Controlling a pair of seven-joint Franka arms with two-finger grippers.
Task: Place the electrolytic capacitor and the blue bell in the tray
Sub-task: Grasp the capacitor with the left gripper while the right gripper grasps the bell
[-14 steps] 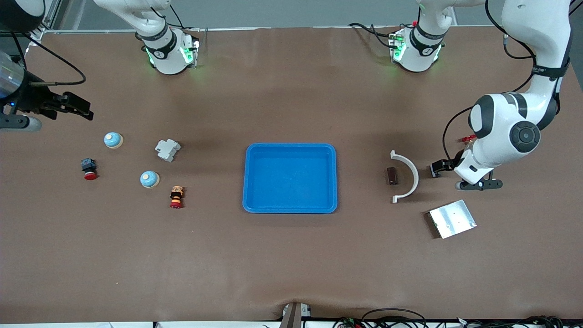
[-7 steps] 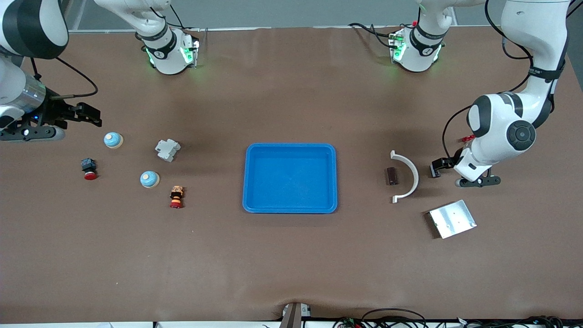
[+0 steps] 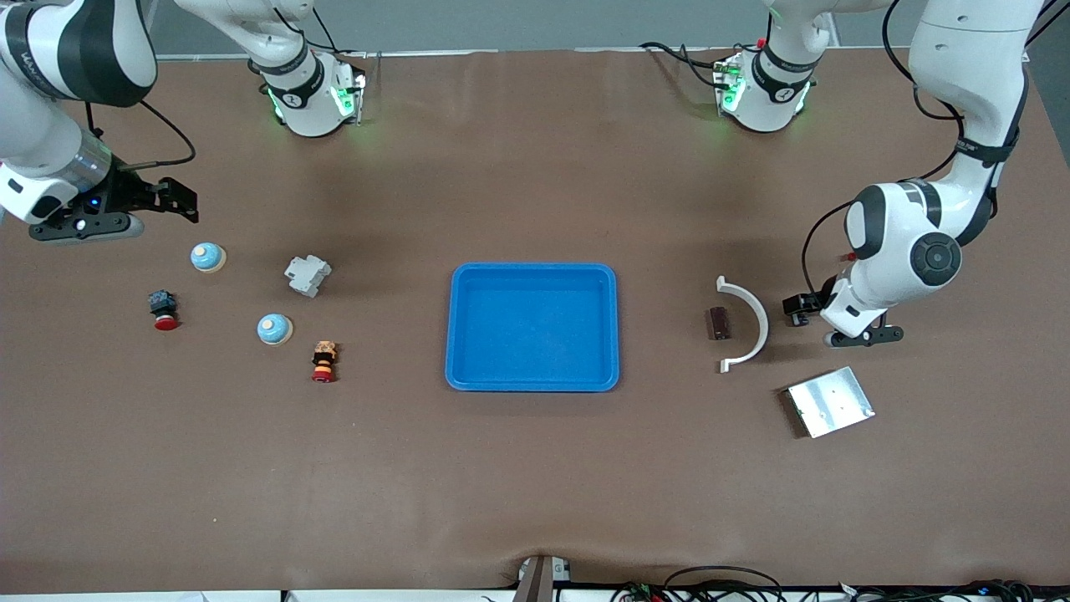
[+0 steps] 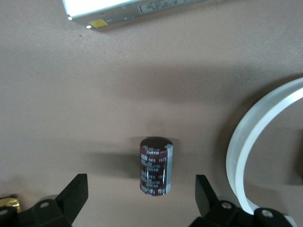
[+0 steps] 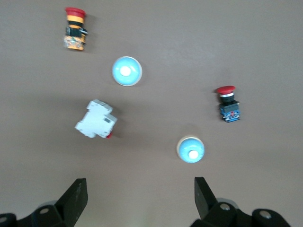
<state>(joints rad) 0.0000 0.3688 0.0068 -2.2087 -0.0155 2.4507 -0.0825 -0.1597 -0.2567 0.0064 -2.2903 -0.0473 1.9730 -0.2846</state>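
The tray (image 3: 533,327) is sitting mid-table, a shallow bright-blue plastic rectangle with rounded corners and a raised rim, holding nothing. Toward the left arm's end of the table from it, the electrolytic capacitor (image 3: 719,323) is lying on its side, a glossy dark-brown cylinder with pale printing, just beside the inner curve of a white plastic arc (image 3: 748,323). A flat silver metal plate (image 3: 830,401) is lying nearer the front camera than the arc.

Toward the right arm's end from the tray, two blue bells are standing: one smooth domed blue bell (image 3: 274,329) with a pale button, and a second bell (image 3: 207,257) farther from the camera. A blocky white breaker (image 3: 308,275) is sitting between them and the tray, with a red-capped orange pushbutton (image 3: 323,361) and a red-capped dark switch (image 3: 163,308) nearby.

The table (image 3: 535,485) is wearing a matte brown cover, faintly creased; a grey wall is showing along its top edge.

The left gripper (image 3: 804,308) is hanging low, fingers spread wide and holding nothing, by the arc's outer side, its arm bending down sharply. The right gripper (image 3: 174,198) is hovering with fingers fully apart and bare, close to the second bell.
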